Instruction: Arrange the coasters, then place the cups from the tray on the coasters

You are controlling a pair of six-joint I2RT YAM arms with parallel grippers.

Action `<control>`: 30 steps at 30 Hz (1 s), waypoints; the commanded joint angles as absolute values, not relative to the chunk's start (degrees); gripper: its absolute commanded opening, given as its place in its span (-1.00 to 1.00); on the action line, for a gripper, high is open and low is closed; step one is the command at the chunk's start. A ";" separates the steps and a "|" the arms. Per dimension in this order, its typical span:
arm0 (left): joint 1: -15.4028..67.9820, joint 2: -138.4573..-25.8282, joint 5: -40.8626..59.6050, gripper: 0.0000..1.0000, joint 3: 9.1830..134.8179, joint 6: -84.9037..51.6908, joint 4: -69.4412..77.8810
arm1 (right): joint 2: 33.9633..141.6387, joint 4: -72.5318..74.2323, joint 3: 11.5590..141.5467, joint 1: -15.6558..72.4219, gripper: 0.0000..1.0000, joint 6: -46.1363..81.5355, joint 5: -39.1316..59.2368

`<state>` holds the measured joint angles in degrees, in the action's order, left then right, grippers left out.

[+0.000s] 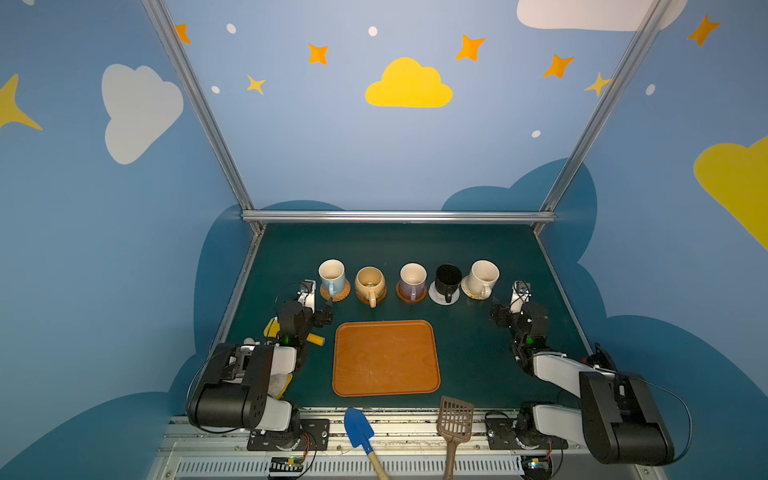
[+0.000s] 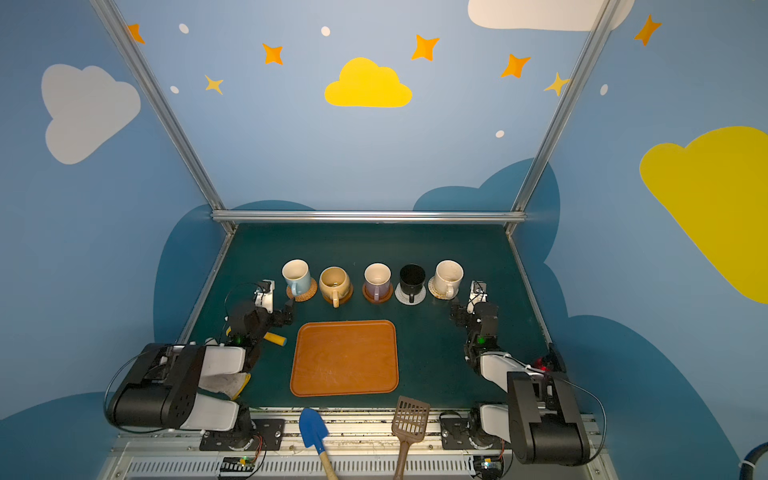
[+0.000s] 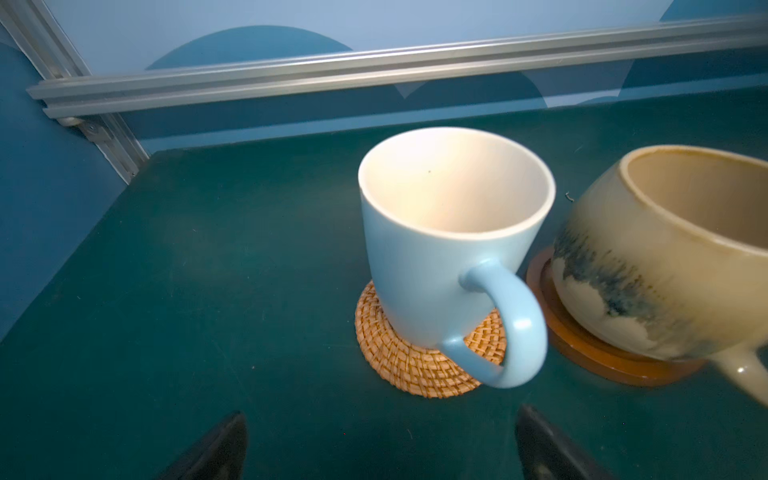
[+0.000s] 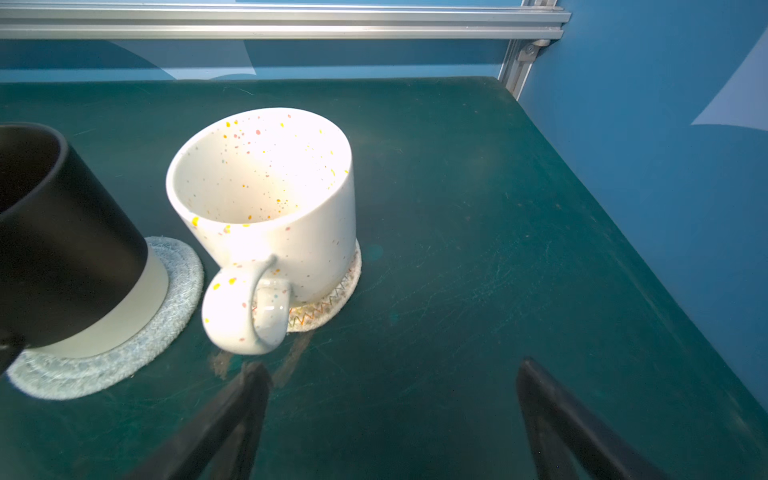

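Five cups stand in a row, each on a coaster, in both top views: light blue cup (image 1: 331, 276) on the woven coaster (image 3: 399, 365), tan-yellow cup (image 1: 369, 283), lavender cup (image 1: 412, 280), black cup (image 1: 447, 280) on the grey-white coaster (image 4: 124, 357), and speckled cup (image 1: 482, 277) on the beige coaster (image 4: 332, 303). The orange-brown tray (image 1: 385, 358) lies bare in front of them. My left gripper (image 3: 380, 415) hangs open just short of the blue cup's handle. My right gripper (image 4: 392, 365) is open beside the speckled cup's handle, holding nothing.
A blue hand shovel (image 1: 358, 432) and a brown slotted scoop (image 1: 455, 419) lie at the table's front edge. A yellow roller-like item (image 1: 316, 340) sits under my left arm. An aluminium rail (image 1: 395, 216) bounds the back, with blue walls at both sides.
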<state>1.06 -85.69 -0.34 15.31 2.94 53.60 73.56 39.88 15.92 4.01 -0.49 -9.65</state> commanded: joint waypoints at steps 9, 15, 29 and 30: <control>0.16 -86.62 1.76 0.99 17.06 2.29 55.57 | 81.56 47.43 20.22 4.35 0.86 -0.97 -5.64; 0.07 -86.98 2.25 0.99 19.19 2.26 52.05 | 86.48 50.09 21.09 4.57 0.87 -0.58 -8.13; -0.39 -87.50 1.67 0.99 22.89 1.52 45.69 | 87.19 48.07 22.43 3.39 0.88 0.26 -6.35; -0.44 -87.63 0.63 0.99 23.26 1.02 45.06 | 87.51 48.92 22.23 3.31 0.88 0.30 -6.23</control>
